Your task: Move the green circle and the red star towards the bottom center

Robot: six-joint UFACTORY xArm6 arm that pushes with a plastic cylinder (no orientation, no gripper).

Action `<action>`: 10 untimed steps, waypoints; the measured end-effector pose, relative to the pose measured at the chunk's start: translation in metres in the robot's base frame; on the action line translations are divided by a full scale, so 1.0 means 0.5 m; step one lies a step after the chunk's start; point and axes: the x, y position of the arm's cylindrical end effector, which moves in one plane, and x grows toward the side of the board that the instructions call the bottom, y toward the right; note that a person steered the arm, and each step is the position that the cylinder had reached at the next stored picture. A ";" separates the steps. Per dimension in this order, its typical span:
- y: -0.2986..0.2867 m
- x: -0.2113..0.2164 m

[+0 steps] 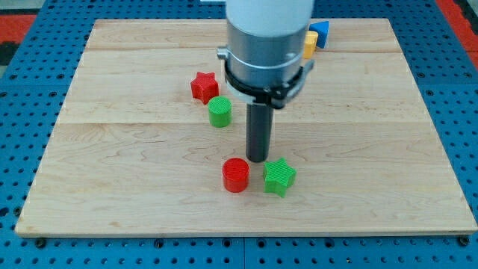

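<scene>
The green circle [219, 112] stands on the wooden board, left of centre. The red star [204, 87] sits just above and left of it, nearly touching. My tip [258, 159] is at the board's middle, below and to the right of the green circle, well apart from it. The tip sits just above the gap between a red circle [236, 175] and a green star [279, 176].
A blue block [320, 33] and a yellow block [309, 45] sit at the view's top, partly hidden behind the arm's grey body [267, 37]. The wooden board [112, 187] lies on a blue pegboard surface.
</scene>
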 end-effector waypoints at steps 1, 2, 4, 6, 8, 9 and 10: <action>0.113 -0.145; -0.040 -0.208; -0.182 -0.064; -0.140 -0.126; -0.174 -0.003; -0.187 -0.060; -0.213 -0.078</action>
